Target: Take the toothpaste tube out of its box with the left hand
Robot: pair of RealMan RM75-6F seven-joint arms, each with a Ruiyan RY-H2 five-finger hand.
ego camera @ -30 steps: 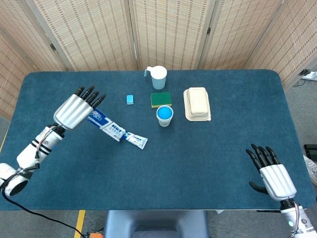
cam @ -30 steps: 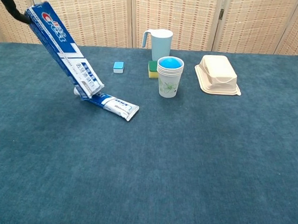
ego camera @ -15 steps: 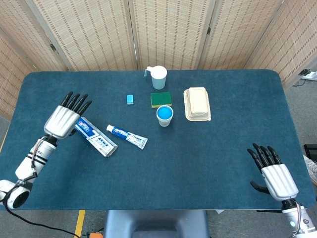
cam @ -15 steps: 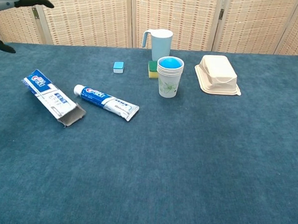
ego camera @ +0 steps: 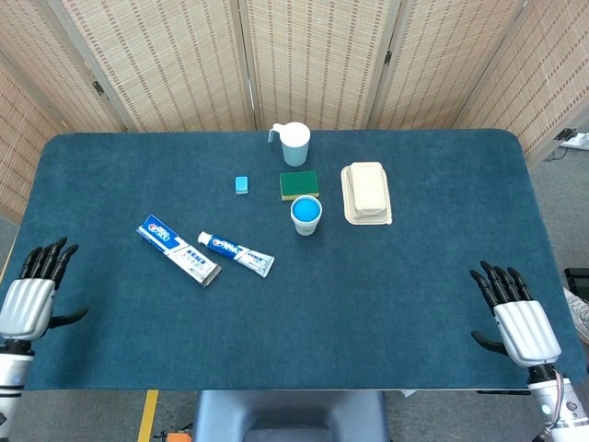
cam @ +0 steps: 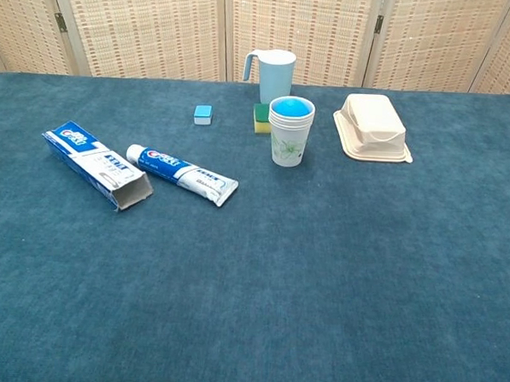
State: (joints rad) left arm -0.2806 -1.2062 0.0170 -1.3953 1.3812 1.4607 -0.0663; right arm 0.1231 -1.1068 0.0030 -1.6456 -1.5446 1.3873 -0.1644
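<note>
Both hands empty, fingers spread: left hand (ego camera: pixel 28 299), right hand (ego camera: pixel 520 318). Toothpaste tube (ego camera: pixel 236 253) lies just right of box (ego camera: pixel 179 250), fully out; task looks done.

The head view looks steeply down from above the near edge of the table (ego camera: pixel 442 304), taking in its whole blue top and the woven screens (ego camera: pixel 313 60) behind. The chest view sits low and closer, facing across the cloth toward those screens. Both share the tabletop's middle, with the cups (cam: pixel 290 131) and mug (cam: pixel 276 75).
</note>
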